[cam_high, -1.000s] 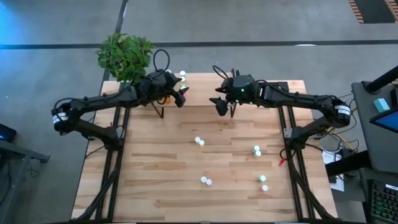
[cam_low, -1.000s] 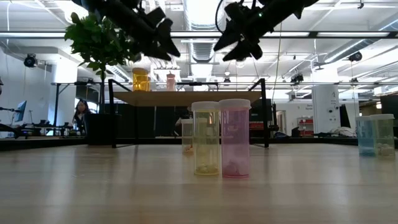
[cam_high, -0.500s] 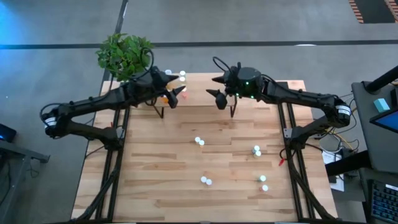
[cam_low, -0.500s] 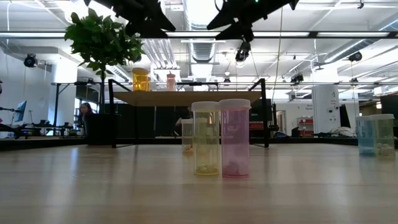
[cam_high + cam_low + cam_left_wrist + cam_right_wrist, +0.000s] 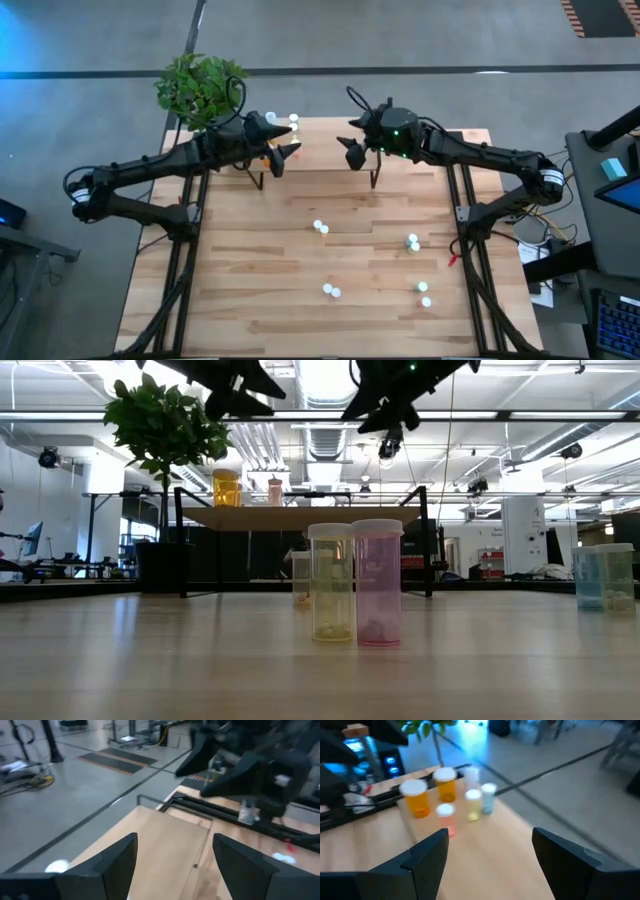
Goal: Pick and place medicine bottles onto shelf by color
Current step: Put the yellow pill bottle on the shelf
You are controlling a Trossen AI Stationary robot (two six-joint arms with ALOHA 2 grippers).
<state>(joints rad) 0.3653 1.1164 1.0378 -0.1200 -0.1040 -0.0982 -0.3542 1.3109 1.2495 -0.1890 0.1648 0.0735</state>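
I see the left tool [image 5: 283, 150] raised over the shelf [image 5: 330, 145] at the upper middle of the high view, its fingers spread wide with nothing between them. In its own wrist view the two dark fingers [image 5: 117, 862] stand apart over bare shelf board [image 5: 165, 845], touching nothing. The right tool [image 5: 352, 148] hangs just across from it, also above the shelf, also wide and empty; its wrist view shows the fingers [image 5: 427, 857] apart, looking at a cluster of bottles standing at the shelf's far corner: two larger orange bottles [image 5: 445, 784], a pink one [image 5: 445, 817], a yellow-green one [image 5: 473, 804] and a teal one [image 5: 488, 797].

On the bench [image 5: 250, 300] below, white caps mark more bottles in pairs: one pair [image 5: 320, 227] at mid frame, one [image 5: 412, 241] to the right, one [image 5: 330, 291] lower centre, and one [image 5: 424, 293] lower right. In the low view a yellow-green bottle [image 5: 331, 582] and a pink bottle [image 5: 377, 582] stand upright, touching side by side, at frame centre, and a teal bottle [image 5: 590, 576] stands at the right edge. A potted plant [image 5: 200, 88] sits at the bench's upper left corner.
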